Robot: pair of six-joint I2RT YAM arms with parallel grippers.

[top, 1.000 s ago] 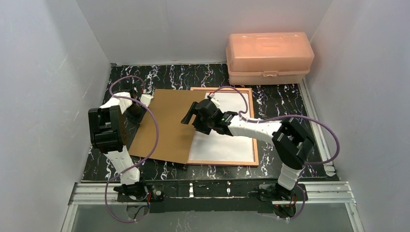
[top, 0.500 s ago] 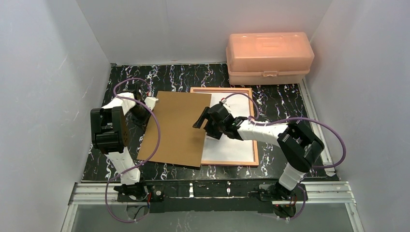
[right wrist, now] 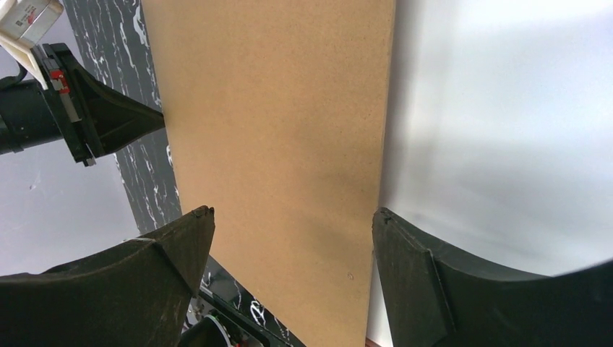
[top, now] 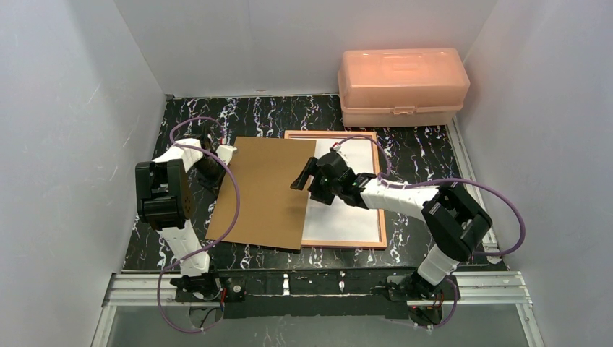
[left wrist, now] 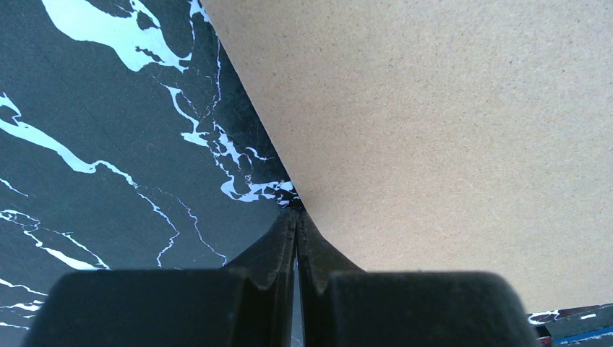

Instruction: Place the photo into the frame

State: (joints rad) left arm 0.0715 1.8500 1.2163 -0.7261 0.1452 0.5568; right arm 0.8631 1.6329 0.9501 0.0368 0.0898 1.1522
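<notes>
Looking down on the black, white-veined marble-pattern worktop, I find the thin rectangular frame lying right of centre with its tan wood-coloured side up. Within its rails lies the photo, a large rectangular print, flat and white back uppermost. A plain brown rectangular backing board lies askew across the frame's left side, its right edge over the white sheet. The left end effector has its fingers pressed together, tips touching the board's left edge. I judge it is there to nudge or steady the board from that side, though whether any of the edge is nipped between the tips cannot be made out. The right end effector hangs spread wide, holding nothing, and straddles the board's right edge, placed, in my judgement, to guide that edge toward the recess. The print looks seated, so closing the back appears to be the step in hand. Hidden from view are the frame's left rail under the board, the print's picture side, the pane, and part of the white sheet beneath the right arm. Whether the board rests flat or tilted is unclear. A translucent peach plastic lidded box stands apart at the rear.
</notes>
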